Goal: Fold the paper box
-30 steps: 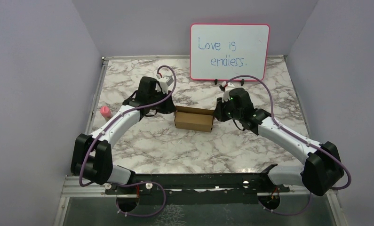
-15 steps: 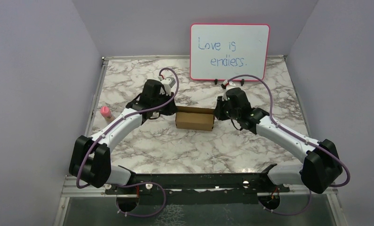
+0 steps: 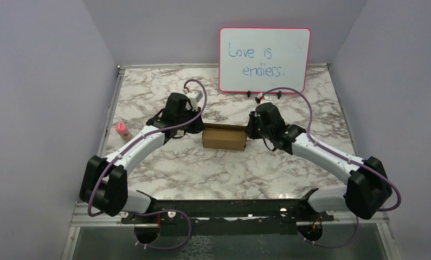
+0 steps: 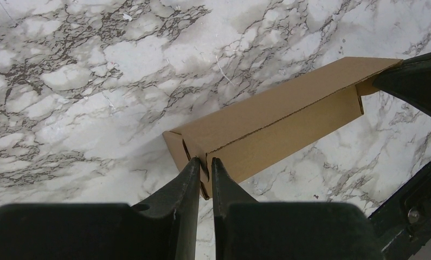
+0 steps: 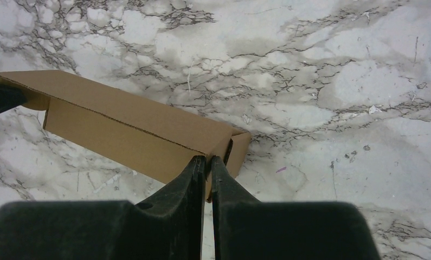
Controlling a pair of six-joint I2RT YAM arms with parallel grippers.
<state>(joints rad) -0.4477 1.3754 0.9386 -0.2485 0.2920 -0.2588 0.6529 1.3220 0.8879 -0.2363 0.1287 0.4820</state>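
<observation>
Paper box [image 3: 224, 140] between left claw [image 4: 204, 164] and right claw [image 5: 208, 160]

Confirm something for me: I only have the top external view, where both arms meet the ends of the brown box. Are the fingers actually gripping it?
Observer: The left wrist view shows the left fingers closed on a thin cardboard edge at one end of the paper box.
Operator: And the right end?
Observer: The right wrist view shows the right fingers pinching the cardboard at the opposite end corner.
Operator: Is the top closed?
Observer: Up close, the top panel ends in a raw cut edge, and the top is still open.
</observation>
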